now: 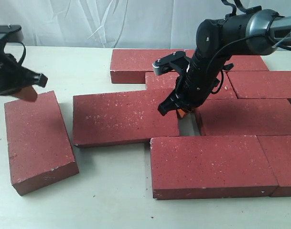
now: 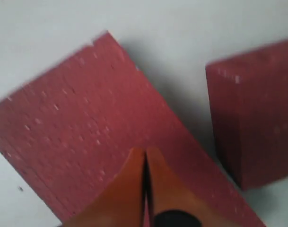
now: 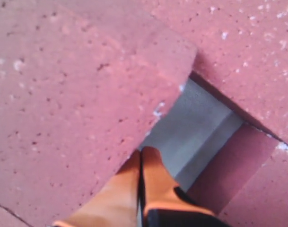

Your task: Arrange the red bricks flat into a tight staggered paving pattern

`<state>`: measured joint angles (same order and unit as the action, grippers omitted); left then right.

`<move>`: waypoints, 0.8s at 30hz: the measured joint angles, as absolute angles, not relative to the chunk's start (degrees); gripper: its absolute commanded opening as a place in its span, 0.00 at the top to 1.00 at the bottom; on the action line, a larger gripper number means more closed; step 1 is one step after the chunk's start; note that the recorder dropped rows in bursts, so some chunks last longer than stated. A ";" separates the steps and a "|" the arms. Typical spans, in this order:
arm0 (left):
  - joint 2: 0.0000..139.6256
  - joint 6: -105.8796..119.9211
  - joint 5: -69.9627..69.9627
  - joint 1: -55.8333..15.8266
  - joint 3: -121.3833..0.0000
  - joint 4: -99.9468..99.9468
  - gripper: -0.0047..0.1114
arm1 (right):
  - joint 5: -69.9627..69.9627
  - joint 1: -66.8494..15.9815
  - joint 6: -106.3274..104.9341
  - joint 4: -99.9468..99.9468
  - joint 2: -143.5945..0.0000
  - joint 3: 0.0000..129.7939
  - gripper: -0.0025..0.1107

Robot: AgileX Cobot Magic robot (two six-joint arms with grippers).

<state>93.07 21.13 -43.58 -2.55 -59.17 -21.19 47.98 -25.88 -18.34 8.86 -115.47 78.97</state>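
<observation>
Your right gripper is pinched fully together with nothing in it, its orange tips down in the gap at the end of the middle brick. From the wrist view they sit partway along that brick's end edge, though I can't tell whether they press on it. On the other side of the bare gap lies the next brick of the same row, so that joint isn't tight yet. Around it, the paving looks mostly set: two bricks in the back row, two behind the arm, and two in front, all flat, staggered and lying close. Over on your other side, the left gripper is also closed and empty, poised over the far corner of the loose brick; contact is unclear. That brick lies flat but skewed, close beside the middle brick on the table. My read: you're well past halfway. What's left is closing the gap, squaring the middle brick, and bringing the loose one in.
</observation>
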 measured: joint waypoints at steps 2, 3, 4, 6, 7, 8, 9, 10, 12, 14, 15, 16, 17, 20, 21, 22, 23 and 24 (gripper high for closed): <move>93.07 20.00 -43.95 -3.44 -55.85 -21.07 0.96 | 48.21 -25.97 -18.34 8.24 -115.47 78.97 0.99; 93.33 19.73 -43.63 -3.67 -54.28 -21.07 0.96 | 48.21 -25.97 -18.34 8.24 -115.47 78.97 0.99; 93.78 19.11 -42.60 -3.84 -52.99 -21.07 0.96 | 48.21 -25.97 -18.34 8.24 -115.47 78.97 0.99; 94.47 18.83 -41.12 -3.98 -51.58 -21.07 0.96 | 48.21 -25.97 -18.34 8.24 -115.47 78.97 0.99; 95.14 18.58 -40.50 -3.98 -51.25 -21.07 0.96 | 48.29 -25.97 -18.34 8.24 -115.47 78.97 0.99; 95.53 18.58 -39.84 -3.98 -51.02 -20.96 0.96 | 48.29 -25.97 -18.34 8.20 -115.47 78.97 0.99; 95.88 18.47 -38.98 -3.98 -51.01 -20.85 0.96 | 48.29 -25.97 -18.46 8.20 -115.47 78.97 0.99; 96.38 18.47 -38.26 -3.98 -50.94 -20.85 0.96 | 48.29 -25.97 -18.46 8.20 -115.47 78.97 0.99; 96.74 18.35 -36.99 -3.98 -50.94 -20.85 0.96 | 48.29 -25.97 -18.46 8.20 -115.47 78.97 0.99; 97.63 18.23 -33.86 -4.07 -50.94 -21.21 0.96 | 48.29 -25.97 -18.46 8.20 -115.47 78.97 0.99; 98.02 18.23 -32.17 -4.07 -51.18 -21.21 0.96 | 48.29 -25.97 -18.46 8.20 -115.47 78.97 0.99; 98.72 18.23 -29.41 -4.11 -51.69 -21.21 0.96 | 48.29 -26.00 -18.46 8.30 -115.47 78.97 0.99; 99.23 18.23 -27.83 -4.11 -52.08 -21.08 0.96 | 48.29 -26.10 -18.46 8.42 -115.47 78.97 0.99; 102.12 18.63 -20.23 -4.11 -55.76 -19.27 0.96 | 48.18 -26.23 -18.46 9.43 -115.47 78.97 0.99; 102.77 18.79 -18.82 -4.11 -56.84 -18.85 0.96 | 48.18 -26.23 -18.46 9.48 -115.47 78.97 0.99; 104.42 19.08 -16.48 -4.11 -58.85 -17.42 0.96 | 48.18 -26.23 -18.46 9.58 -115.47 78.97 0.99; 106.10 19.33 -15.06 -4.11 -60.56 -15.53 0.96 | 48.18 -26.23 -18.46 9.58 -115.47 78.97 0.99; 107.35 19.32 -14.82 -4.11 -61.72 -14.35 0.96 | 48.18 -26.23 -18.46 9.58 -115.47 78.97 0.99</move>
<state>107.35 19.32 -14.82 -4.11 -61.72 -14.35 48.18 -26.23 -18.46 9.58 -115.47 78.97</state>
